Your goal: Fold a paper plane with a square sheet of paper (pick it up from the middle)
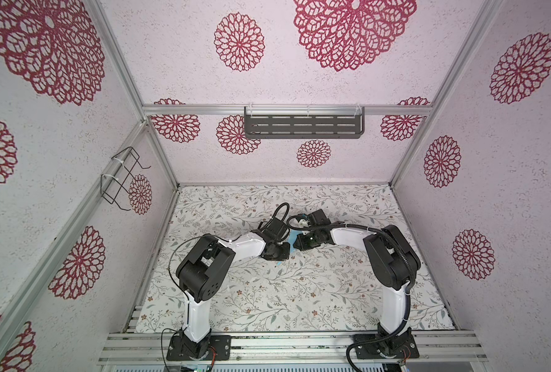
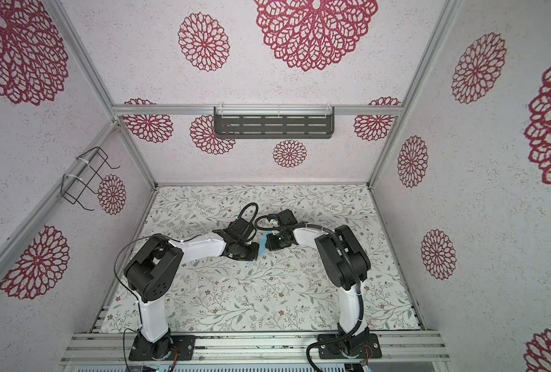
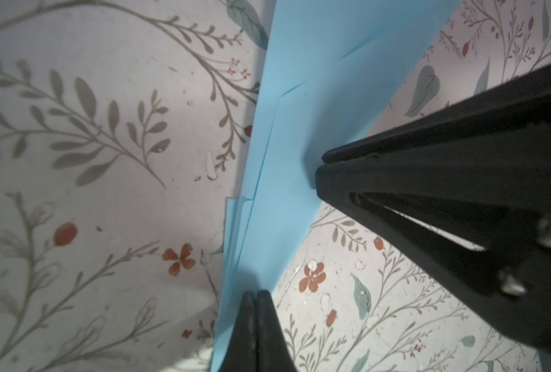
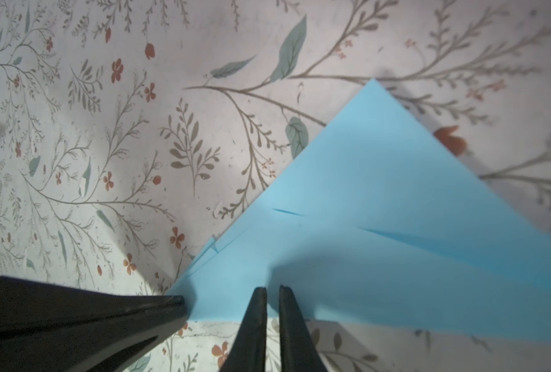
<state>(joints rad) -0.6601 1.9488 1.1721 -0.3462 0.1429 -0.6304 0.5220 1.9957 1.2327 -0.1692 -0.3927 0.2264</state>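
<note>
Left gripper [image 3: 255, 294]: pads pressed together, nothing between them, tip set down on the long layered edge of the paper plane [image 3: 287, 128]. Right gripper [image 4: 271, 290]: pads nearly together w/ a thin slit. Can't tell if a layer is nipped in it or the tip just bears on the paper near the other long edge. Plane lies mid-table on the floral mat [image 3: 90, 209], betw. the two tips. In both top views the wrists hide most of it; only a blue sliver shows.

Step looks like pinning/creasing a wing fold, approx. midway thru the task. To do it well:
- use one tip as anchor
- run the other along the fold line, not across it
- go light on pressure so the stacked layers don't shear; edges at the stepped corner sit slightly offset
- don't drag both tips at once, or the paper will prob. skate on the mat

Materials: thin matte light-blue paper, limp, likely springy. Tapering pointed shape w/ overlapped flaps & short diagonal crease marks. Mat is flat, printed w/ leaves & red flowers, a bit scuffed. Fingers [image 4: 296, 338] are black, hard-looking wedges.
</note>
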